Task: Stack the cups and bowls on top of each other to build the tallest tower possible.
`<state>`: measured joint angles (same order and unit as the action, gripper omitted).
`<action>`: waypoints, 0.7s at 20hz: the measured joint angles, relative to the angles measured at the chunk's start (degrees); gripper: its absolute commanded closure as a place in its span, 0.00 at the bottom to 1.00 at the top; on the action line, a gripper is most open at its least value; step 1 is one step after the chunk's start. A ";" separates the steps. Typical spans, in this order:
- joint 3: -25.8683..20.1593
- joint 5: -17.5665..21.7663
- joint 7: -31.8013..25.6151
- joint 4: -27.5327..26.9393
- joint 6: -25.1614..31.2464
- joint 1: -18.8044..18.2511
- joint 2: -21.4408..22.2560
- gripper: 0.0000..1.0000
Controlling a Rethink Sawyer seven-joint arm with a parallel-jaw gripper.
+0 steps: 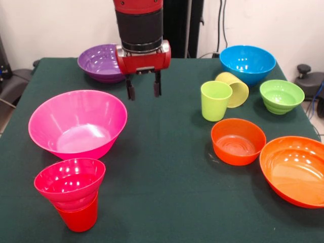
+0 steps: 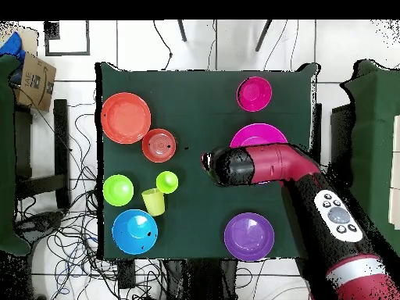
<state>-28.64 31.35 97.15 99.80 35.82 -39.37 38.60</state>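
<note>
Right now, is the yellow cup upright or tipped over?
Tipped over: the yellow cup lies on its side, resting against the green cup.

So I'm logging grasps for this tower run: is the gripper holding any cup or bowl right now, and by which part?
Nothing is held. The gripper hangs open and empty above the green cloth, to the right of the purple bowl and the large pink bowl, touching neither.
</note>
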 measured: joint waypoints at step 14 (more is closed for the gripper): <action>1.40 0.17 0.00 9.39 -0.02 2.10 2.71 0.00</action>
<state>-27.23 31.52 97.15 109.19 35.80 -37.27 41.32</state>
